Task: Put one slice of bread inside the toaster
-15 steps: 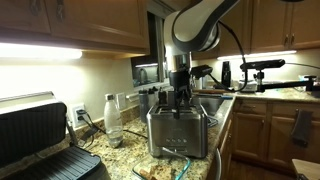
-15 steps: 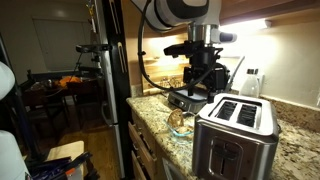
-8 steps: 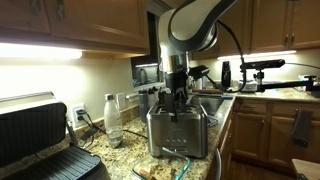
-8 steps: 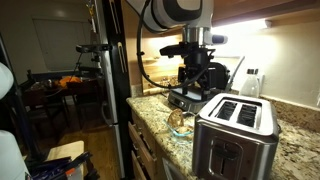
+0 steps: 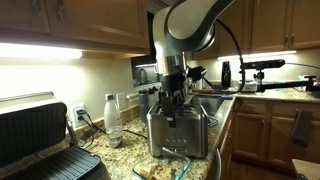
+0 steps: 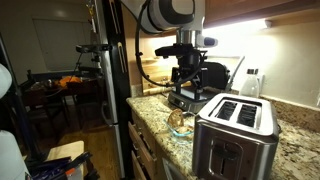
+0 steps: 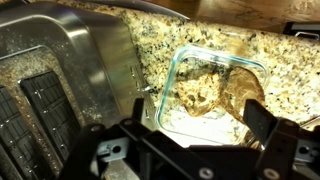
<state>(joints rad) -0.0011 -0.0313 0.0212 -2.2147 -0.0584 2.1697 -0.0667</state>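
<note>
The steel toaster (image 5: 178, 131) stands on the granite counter; it also shows in an exterior view (image 6: 238, 135), and its slotted top fills the left of the wrist view (image 7: 45, 75). A glass container (image 7: 176, 70) next to the toaster holds tan slices of bread (image 7: 205, 88). The container shows small in an exterior view (image 6: 180, 122). My gripper (image 7: 200, 118) is open and empty, its two black fingers spread above the container. In both exterior views it (image 6: 188, 86) hangs above the counter by the toaster (image 5: 172, 104).
A black contact grill (image 5: 38, 140) stands open at one end of the counter. A clear water bottle (image 5: 112, 118) is by the wall. A black appliance (image 6: 186, 99) sits behind the container. A tall fridge (image 6: 105, 70) and the counter edge lie close by.
The arm and open gripper have shifted sideways, away from above the toaster's top and toward the glass container. Nothing was grasped or released.
</note>
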